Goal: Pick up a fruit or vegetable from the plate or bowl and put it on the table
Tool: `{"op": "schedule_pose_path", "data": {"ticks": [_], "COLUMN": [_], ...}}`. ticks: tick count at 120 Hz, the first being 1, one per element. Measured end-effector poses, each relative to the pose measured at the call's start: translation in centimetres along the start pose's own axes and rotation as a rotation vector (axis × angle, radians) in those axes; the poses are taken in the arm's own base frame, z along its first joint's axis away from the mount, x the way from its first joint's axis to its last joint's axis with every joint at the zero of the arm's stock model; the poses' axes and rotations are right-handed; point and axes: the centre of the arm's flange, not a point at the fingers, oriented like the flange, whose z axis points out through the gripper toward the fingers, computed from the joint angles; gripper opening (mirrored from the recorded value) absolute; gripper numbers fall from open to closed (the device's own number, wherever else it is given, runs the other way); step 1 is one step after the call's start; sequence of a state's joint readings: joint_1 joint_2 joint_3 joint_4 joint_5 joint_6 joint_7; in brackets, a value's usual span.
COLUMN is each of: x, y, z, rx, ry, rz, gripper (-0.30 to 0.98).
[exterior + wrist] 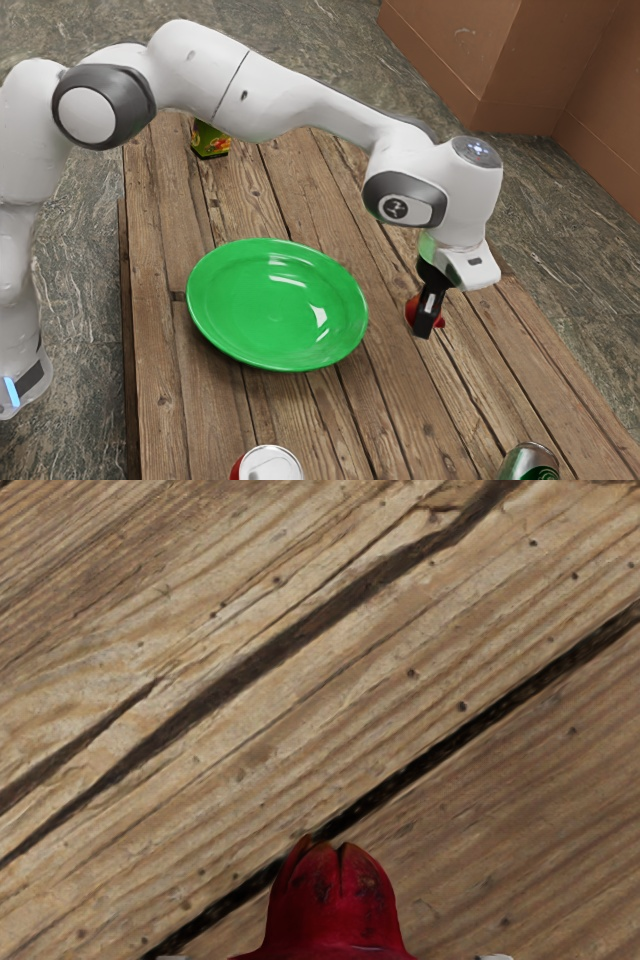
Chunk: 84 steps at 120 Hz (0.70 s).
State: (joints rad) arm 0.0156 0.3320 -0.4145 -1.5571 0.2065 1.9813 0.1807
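Over the planks, on the exterior view's right of the green plate (pixel 275 300), my gripper (pixel 429 312) points down, shut on a red fruit (pixel 411 313). The near finger covers the fruit's middle, so red shows on both sides of it; the far finger is hidden. The wrist view has the dark red fruit (pixel 332 905) at its lower edge, its pointed crown against the wood. Whether its underside touches the table cannot be told. Nothing lies on the plate.
A red-sided can with a pale top (pixel 270 465) and a green-and-silver can (pixel 530 464) stand at the exterior view's lower edge. A small green box (pixel 210 140) is at the far end of the plank table (pixel 160 380), beneath the arm.
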Motion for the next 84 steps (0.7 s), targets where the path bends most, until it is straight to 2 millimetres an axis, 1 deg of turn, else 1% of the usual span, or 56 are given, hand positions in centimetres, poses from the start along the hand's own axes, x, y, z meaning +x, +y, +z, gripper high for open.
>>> {"op": "schedule_pose_path", "data": {"ticks": [7,12,20,31,45,47,51,55,61,66,70,73,78,84], "x": [2.2,3.2,3.9,4.3,4.4,4.3,3.9,2.9,0.5,-2.7,-5.7,-8.1,-11.5,-14.8], "y": [-0.2,0.1,0.5,1.2,2.0,2.1,2.1,1.0,-1.7,-4.7,-7.0,-8.7,-11.1,-13.8], "z": [2.1,3.0,3.5,3.4,3.1,2.7,1.1,-1.3,-4.7,-8.0,-11.0,-12.8,-14.6,-15.6], "rx": [-0.008,-0.007,0.005,0.018,0.025,0.026,0.03,0.049,0.081,0.106,0.123,0.13,0.131,0.128], "ry": [0.017,0.026,0.036,0.047,0.044,0.042,0.041,0.034,0.009,-0.003,-0.003,-0.003,-0.009,-0.024], "rz": [0.012,0.024,0.039,0.055,0.069,0.069,0.061,0.03,-0.043,-0.12,-0.185,-0.232,-0.3,-0.375], "gripper": [0.3,0.31,0.46,0.57,0.63,0.64,0.65,0.66,0.67,0.67,0.67,0.68,0.68,0.68]}}
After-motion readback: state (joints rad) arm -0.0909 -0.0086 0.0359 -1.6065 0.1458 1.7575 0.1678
